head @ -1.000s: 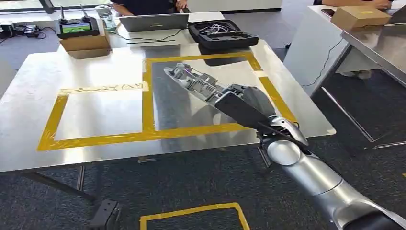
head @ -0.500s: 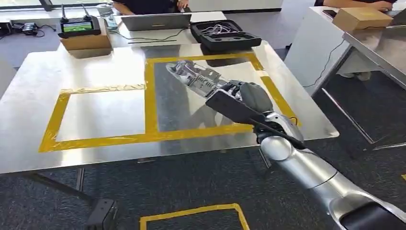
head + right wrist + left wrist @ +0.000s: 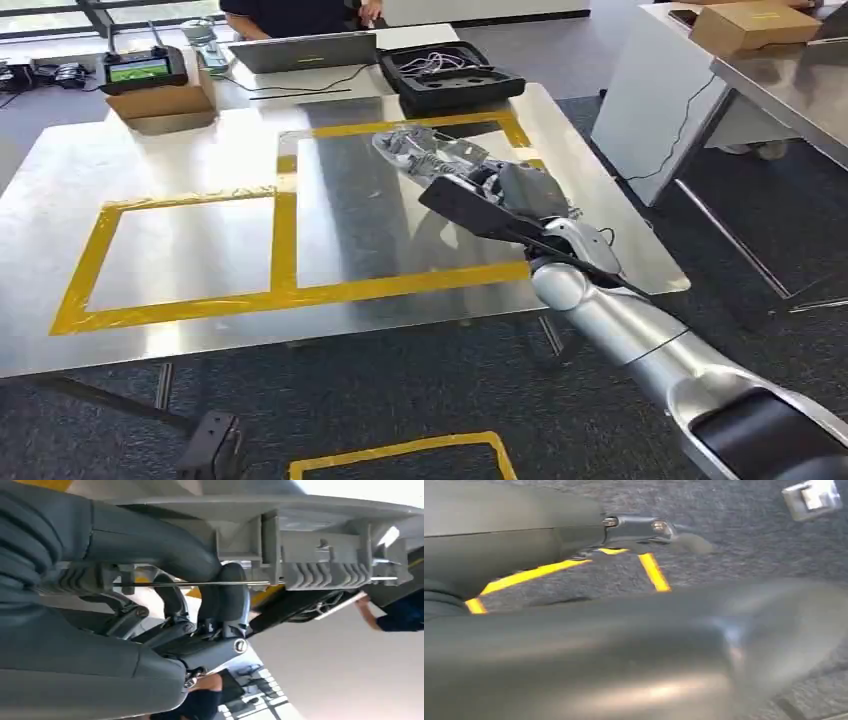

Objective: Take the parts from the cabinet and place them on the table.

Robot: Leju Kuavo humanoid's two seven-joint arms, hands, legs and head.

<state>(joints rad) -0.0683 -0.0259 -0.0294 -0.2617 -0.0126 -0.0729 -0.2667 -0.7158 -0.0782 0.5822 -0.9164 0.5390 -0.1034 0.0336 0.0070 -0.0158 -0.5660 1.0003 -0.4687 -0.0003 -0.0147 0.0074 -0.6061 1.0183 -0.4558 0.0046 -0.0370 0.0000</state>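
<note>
Right hand [image 3: 515, 195] is clenched around grey part [image 3: 425, 150], held over table [image 3: 200, 150] inside yellow tape frame [image 3: 283, 240]; left hand state cannot be told.

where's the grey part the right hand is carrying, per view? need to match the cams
Head view: grey part upper centre, sticking out past the right hand over the table's right taped box.
Right wrist view: grey part runs along the picture's upper edge, fingers wrapped on it.
Left wrist view: not in it.
Shared landmark: yellow tape on the table, also behind the part at the right wrist.
</note>
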